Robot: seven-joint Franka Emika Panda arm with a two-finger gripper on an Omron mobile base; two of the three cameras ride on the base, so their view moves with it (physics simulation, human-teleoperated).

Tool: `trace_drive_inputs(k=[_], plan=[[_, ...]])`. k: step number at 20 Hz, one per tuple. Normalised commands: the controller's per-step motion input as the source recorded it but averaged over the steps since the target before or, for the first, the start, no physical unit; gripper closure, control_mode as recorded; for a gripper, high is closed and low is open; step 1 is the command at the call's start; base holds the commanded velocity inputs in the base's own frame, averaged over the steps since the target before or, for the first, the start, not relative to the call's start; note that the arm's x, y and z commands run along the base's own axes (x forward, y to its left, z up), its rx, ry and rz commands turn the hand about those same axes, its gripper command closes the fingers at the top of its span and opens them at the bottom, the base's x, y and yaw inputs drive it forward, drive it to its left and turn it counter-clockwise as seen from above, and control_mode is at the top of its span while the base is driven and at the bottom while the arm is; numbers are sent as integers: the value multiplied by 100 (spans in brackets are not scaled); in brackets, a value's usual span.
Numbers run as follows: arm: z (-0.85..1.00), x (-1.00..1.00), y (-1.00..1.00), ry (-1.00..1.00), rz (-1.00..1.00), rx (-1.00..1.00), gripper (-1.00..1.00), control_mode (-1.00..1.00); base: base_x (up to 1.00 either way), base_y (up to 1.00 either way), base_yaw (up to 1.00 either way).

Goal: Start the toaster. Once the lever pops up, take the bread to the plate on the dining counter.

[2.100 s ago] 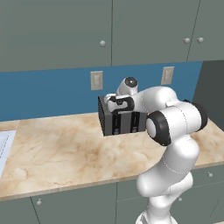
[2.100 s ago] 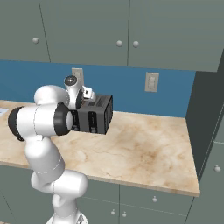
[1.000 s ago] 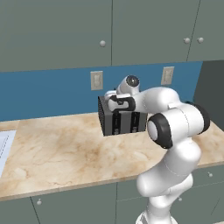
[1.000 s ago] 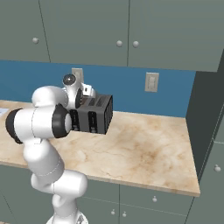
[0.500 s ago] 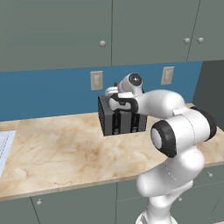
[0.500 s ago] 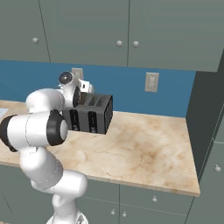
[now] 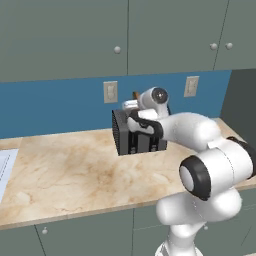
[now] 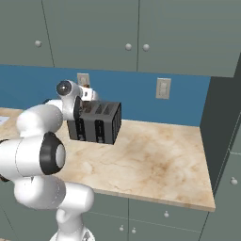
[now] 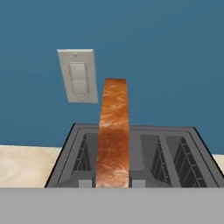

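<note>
You've got the hand (image 7: 134,107) over the toaster (image 7: 137,136), pinched on the bread (image 9: 113,133), which stands upright on edge over a slot near the toaster's left end in the hand view. The toaster sits on the marble table (image 7: 65,170) near the blue back wall (image 7: 55,107), between 2 wall switch plates (image 8: 163,88).

Even, flat rendered light, no glare; no visible shadow beneath the toaster (image 7: 137,137); edges perhaps slightly soft.
</note>
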Motion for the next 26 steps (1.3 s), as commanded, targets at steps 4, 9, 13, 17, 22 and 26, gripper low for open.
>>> trace_drive_inputs(k=[4, 9, 13, 17, 22, 26], plan=[[21, -55, -2, -14, 0, 0, 100, -100, 0, 0, 0], [37, -64, -8, -9, 0, 0, 100, -100, 0, 0, 0], [44, -76, -21, 0, 0, 0, 100, -100, 0, 0, 0], [38, -87, -23, 0, 0, 0, 100, -100, 0, 0, 0], [38, -85, -14, 5, 0, 0, 100, -100, 0, 0, 0], [35, -89, -21, 9, 0, 0, 100, -100, 0, 0, 0]])
